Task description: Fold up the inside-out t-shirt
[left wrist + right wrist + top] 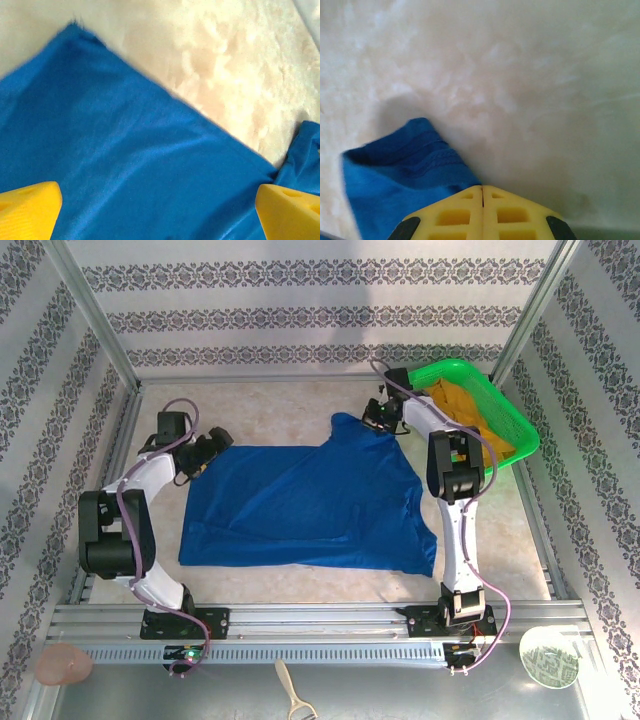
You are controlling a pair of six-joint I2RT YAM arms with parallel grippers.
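Cloth of royal blue, the inside-out t-shirt (310, 505), is spread nearly flat across the middle of the pale marbled table (270, 405). Its left edge is straight. A few soft creases are seen across the body. The near hem is slightly uneven, and on the right the cloth flares out towards a near-right corner. At the far left corner the left gripper (212, 445) is held over the shirt. In the left wrist view its yellow fingers (30, 207) are spread wide, with only blue fabric and bare table seen past them. At the far right the shirt is drawn up into a narrow peak that meets the right gripper (378, 418). In the right wrist view the right gripper (482, 192) has its fingers pressed together, and a stitched blue hem lies just to their left and touches them. Most likely some cloth is caught between them.

At the near left, outside the frame rail, a pink lump (63, 665) is seen. A pale brush-like tool (292, 695) lies at the near middle. In the far right corner a green basket (500, 400) sits tilted, with an orange-yellow garment (470, 415) heaped inside. The right arm crosses just in front of it. A round patterned disc (548, 656) rests at the near right.
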